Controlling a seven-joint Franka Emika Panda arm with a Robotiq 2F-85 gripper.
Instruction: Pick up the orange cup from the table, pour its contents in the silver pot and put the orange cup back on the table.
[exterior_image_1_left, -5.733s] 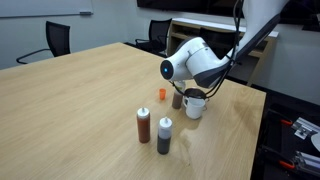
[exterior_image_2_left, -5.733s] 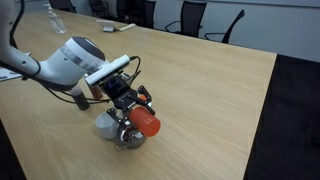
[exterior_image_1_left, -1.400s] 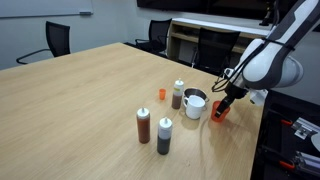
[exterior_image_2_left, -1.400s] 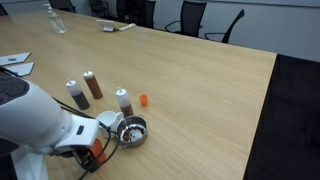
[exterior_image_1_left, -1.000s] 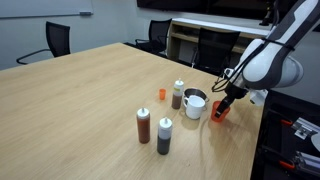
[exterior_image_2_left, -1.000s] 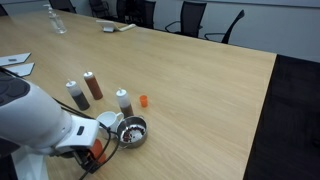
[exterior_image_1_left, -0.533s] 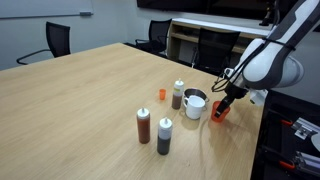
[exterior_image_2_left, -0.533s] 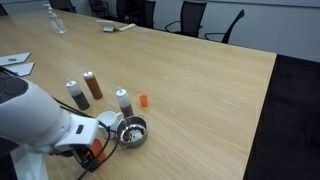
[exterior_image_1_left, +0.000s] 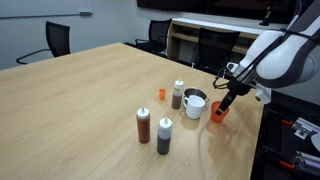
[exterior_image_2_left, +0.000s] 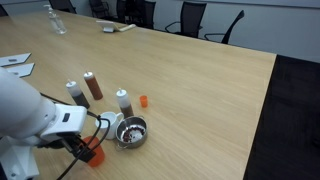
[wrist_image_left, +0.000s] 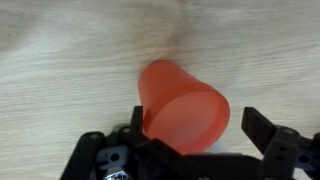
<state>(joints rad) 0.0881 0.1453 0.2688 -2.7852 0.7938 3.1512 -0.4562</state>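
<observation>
The orange cup (exterior_image_1_left: 218, 112) stands on the light wood table (exterior_image_1_left: 80, 100) just beside the silver pot (exterior_image_1_left: 195, 102), near the table's edge. In both exterior views my gripper (exterior_image_1_left: 226, 98) is just above the cup. In the wrist view the cup (wrist_image_left: 180, 105) sits between the two black fingers of the gripper (wrist_image_left: 194, 115). The right finger stands clear of the cup with table showing in the gap, so the jaws are open. The cup (exterior_image_2_left: 95, 153), the pot (exterior_image_2_left: 132, 130) and the gripper (exterior_image_2_left: 82, 146) also show in an exterior view. The pot's inside is silver.
Three white-capped squeeze bottles (exterior_image_1_left: 143, 125) (exterior_image_1_left: 164, 135) (exterior_image_1_left: 178, 94) stand near the pot, with a tiny orange piece (exterior_image_1_left: 161, 94) beside them. The table's edge is close to the cup (exterior_image_2_left: 110, 170). Office chairs (exterior_image_1_left: 58, 40) ring the table.
The arm has come down and the jaws have let go. The cup stays standing on the table beside the pot.
</observation>
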